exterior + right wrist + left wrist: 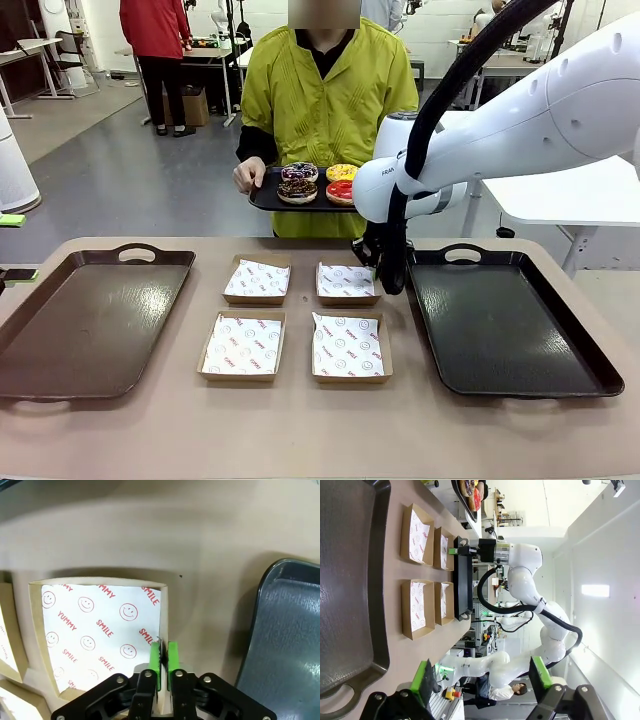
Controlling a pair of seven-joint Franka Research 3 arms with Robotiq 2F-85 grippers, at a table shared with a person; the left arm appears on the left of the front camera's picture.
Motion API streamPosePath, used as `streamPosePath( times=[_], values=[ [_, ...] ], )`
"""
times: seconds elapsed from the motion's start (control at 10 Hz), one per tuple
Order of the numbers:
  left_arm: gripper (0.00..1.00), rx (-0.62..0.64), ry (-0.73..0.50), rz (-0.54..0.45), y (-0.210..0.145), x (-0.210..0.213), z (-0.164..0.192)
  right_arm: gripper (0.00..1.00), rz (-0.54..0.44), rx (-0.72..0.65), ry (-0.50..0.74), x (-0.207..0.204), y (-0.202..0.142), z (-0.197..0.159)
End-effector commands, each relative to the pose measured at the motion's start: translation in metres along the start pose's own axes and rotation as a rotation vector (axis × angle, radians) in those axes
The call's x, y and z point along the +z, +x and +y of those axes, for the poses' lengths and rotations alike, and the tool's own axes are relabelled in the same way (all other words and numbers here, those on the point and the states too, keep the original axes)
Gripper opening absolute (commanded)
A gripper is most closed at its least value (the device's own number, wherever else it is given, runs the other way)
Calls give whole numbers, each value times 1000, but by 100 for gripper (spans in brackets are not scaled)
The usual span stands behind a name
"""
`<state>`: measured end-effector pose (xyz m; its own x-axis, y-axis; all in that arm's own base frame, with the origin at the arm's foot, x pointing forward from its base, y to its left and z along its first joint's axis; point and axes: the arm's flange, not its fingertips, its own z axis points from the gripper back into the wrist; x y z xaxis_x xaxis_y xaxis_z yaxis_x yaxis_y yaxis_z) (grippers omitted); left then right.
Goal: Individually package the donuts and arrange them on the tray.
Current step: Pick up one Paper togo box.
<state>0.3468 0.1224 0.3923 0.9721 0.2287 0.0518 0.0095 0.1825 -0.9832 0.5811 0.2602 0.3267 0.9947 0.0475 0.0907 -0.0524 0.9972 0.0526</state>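
Note:
Several donuts (318,182) lie on a small black tray (264,200) that a person in a yellow top holds above the table's far edge: yellow-iced (342,172), red-glazed (341,190), chocolate with sprinkles (297,190), and dark with drizzle (299,172). My right gripper (164,661) is shut on the right wall of the far right cardboard box (100,630), its green pads pinching the thin cardboard. In the front view that gripper (385,270) hangs at the box (345,282). My left gripper (482,677) is open with nothing between its fingers, off the table's left side.
Several paper-lined cardboard boxes (243,345) sit in a square in the table's middle. A large brown tray (90,320) lies at the left and a large black tray (500,330) at the right, close beside the gripped box.

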Motion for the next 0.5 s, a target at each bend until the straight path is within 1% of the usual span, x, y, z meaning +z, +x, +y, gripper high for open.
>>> streamPosePath(
  times=[0.0,0.2,0.3,0.4],
  values=[
    [100,-8,-15,-14,1,0,-1,0,12,-45,3,-1,7,2],
    [100,-8,-15,-14,1,0,-1,0,11,-66,24,4,6,0],
    [100,-8,-15,-14,1,0,-1,0,17,-92,37,17,1,0],
    [100,-8,-15,-14,1,0,-1,0,29,-144,19,44,-8,-1]
  ],
)
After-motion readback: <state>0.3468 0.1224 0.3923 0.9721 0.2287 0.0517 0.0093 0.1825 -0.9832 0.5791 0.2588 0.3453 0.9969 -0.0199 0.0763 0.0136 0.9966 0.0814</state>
